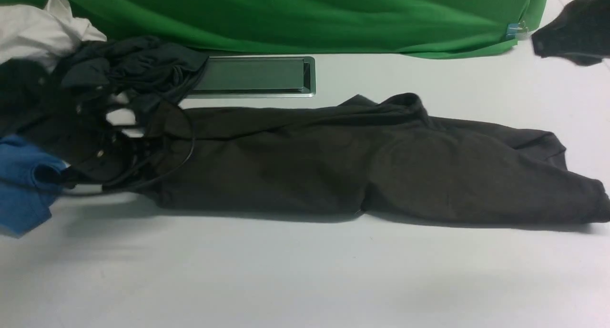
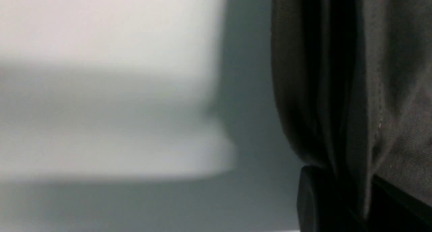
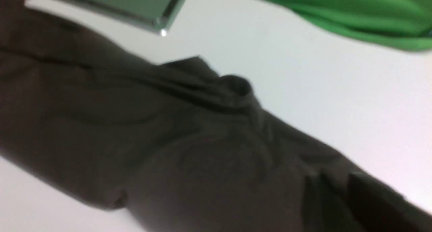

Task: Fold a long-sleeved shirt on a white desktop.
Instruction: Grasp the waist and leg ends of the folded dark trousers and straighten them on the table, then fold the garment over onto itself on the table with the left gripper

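Front view: long-sleeved shirt (image 1: 362, 168) lengthwise, seemingly left-right.

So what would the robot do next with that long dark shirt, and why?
Probably carry one end over toward the other. The long-sleeved shirt lies as a long band across the white desktop, and the left wrist view shows its fabric pinched at the left gripper.

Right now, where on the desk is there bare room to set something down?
The white desktop is bare in front of the long-sleeved shirt, and behind it right of the metal hatch, up to the green cloth. The left edge is crowded with piled clothes.
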Motion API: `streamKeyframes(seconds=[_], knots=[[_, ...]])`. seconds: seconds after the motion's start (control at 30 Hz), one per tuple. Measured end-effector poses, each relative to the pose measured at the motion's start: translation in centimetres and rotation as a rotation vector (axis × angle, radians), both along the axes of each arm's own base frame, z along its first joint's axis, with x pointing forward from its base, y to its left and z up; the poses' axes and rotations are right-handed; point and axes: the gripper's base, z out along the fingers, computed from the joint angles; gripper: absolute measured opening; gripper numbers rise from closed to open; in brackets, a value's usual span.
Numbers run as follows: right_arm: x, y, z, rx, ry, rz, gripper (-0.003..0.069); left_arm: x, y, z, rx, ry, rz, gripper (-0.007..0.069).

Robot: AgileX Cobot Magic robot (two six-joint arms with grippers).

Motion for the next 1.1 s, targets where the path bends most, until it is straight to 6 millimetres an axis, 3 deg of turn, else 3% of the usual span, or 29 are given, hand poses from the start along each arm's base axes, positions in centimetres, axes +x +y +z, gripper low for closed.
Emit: streamKeyframes(seconds=[0.1,0.2,0.33,0.4,0.43,0.47,0.53,0.57,0.6,0.63,0.67,0.7,0.73,0.77,0.8,0.83,0.87,0.93,0.97,1.0,1.03,1.1], knots=[[-0.4,-0.1,0.7,0.009,-0.031,-0.001,0.0022,-1.7,1.1,0.1,0.022,-0.049,0.067,0.0066],[-0.5,0.0,0.8,0.017,-0.038,-0.002,0.002,-2.1,2.5,0.9,0.017,-0.087,0.126,0.0065],[-0.5,0.0,0.8,0.025,-0.037,-0.001,0.002,-1.5,3.2,3.7,0.003,-0.188,0.134,0.0065],[-0.5,0.0,0.8,0.026,-0.036,-0.001,0.0019,-0.5,2.7,6.1,-0.025,-0.275,0.115,0.0065],[-0.5,0.0,0.8,0.026,-0.036,-0.001,0.0019,-0.5,2.7,6.1,-0.025,-0.275,0.115,0.0065],[-0.5,0.0,0.8,0.029,-0.037,-0.002,0.0019,1.0,1.3,9.0,-0.056,-0.38,0.07,0.0062],[-0.5,0.1,0.8,0.034,-0.036,-0.001,0.0019,1.8,-0.3,10.6,-0.076,-0.438,0.02,0.0062],[-0.6,0.1,0.8,0.042,-0.034,-0.001,0.0019,3.1,-3.2,13.0,-0.108,-0.534,-0.07,0.0062],[-0.6,0.1,0.8,0.047,-0.033,-0.001,0.0019,3.4,-3.7,13.7,-0.111,-0.559,-0.082,0.0062],[-0.6,0.2,0.8,0.051,-0.032,-0.001,0.0019,4.6,-7.7,15.4,-0.145,-0.632,-0.192,0.0062],[-0.6,0.2,0.8,0.054,-0.032,-0.001,0.002,5.2,-10.1,16.7,-0.167,-0.682,-0.251,0.0062],[-0.6,0.2,0.9,0.055,-0.031,-0.001,0.0021,5.8,-13.2,17.5,-0.194,-0.715,-0.328,0.0062],[-0.6,0.2,0.9,0.057,-0.032,0.0,0.0022,6.2,-17.9,17.4,-0.235,-0.725,-0.441,0.0062],[-0.7,0.2,0.9,0.057,-0.034,0.0,0.0023,6.3,-20.7,17.4,-0.26,-0.727,-0.508,0.0062],[-0.8,0.2,1.0,0.057,-0.037,0.0,0.0025,6.2,-24.9,17.2,-0.299,-0.722,-0.615,0.0062],[-0.8,0.1,1.1,0.059,-0.04,-0.001,0.0027,5.7,-28.9,15.9,-0.333,-0.679,-0.726,0.0062],[-1.0,0.1,1.3,0.06,-0.046,-0.001,0.0029,5.1,-31.4,14.6,-0.349,-0.64,-0.801,0.0062],[-1.1,0.1,1.4,0.061,-0.05,-0.001,0.0031,4.3,-34.2,12.7,-0.365,-0.582,-0.88,0.0062],[-1.4,0.0,1.7,0.062,-0.062,-0.001,0.0036,2.5,-38.0,10.0,-0.387,-0.491,-1.003,0.0062],[-1.5,0.0,1.8,0.063,-0.065,-0.001,0.0038,2.2,-38.9,8.5,-0.388,-0.455,-1.025,0.0062],[-1.7,0.0,2.0,0.063,-0.073,-0.001,0.0043,0.8,-41.3,5.4,-0.394,-0.375,-1.085,0.0062],[-1.9,-0.1,2.2,0.065,-0.079,-0.001,0.0049,0.1,-42.7,1.5,-0.395,-0.277,-1.097,0.0066]])
